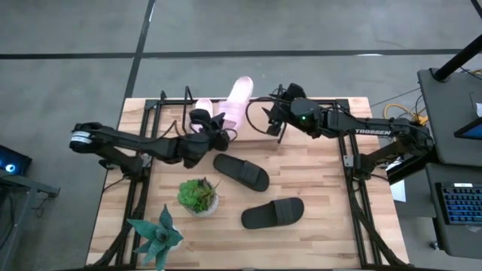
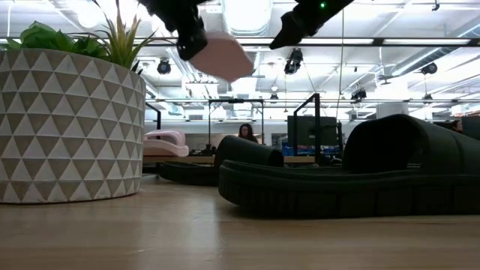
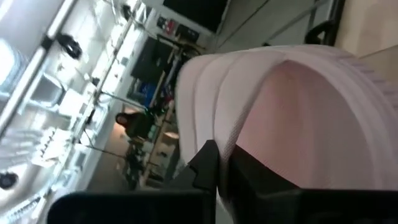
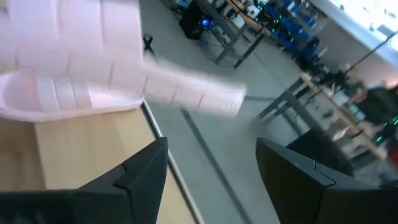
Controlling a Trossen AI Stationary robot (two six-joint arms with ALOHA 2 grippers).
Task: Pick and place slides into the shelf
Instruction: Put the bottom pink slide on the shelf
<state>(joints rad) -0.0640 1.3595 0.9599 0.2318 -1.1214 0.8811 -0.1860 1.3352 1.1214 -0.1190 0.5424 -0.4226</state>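
The left gripper (image 1: pixel 215 129) has its fingers clamped on a pale pink slide (image 3: pixel 298 118), held above the surface near the far edge. The right gripper (image 1: pixel 273 120), fingers spread and empty, hovers to the right of that slide; the other pink slide (image 1: pixel 237 102) rests just inside that edge. Two black slides (image 1: pixel 241 172) lie mid-surface.

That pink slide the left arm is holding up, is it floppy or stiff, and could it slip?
The pink slide looks fairly stiff: held at one edge, its sole shows no droop. It is probably light, since the left gripper's thin fingers carry it alone. Its ribbed strap likely helps against slipping.
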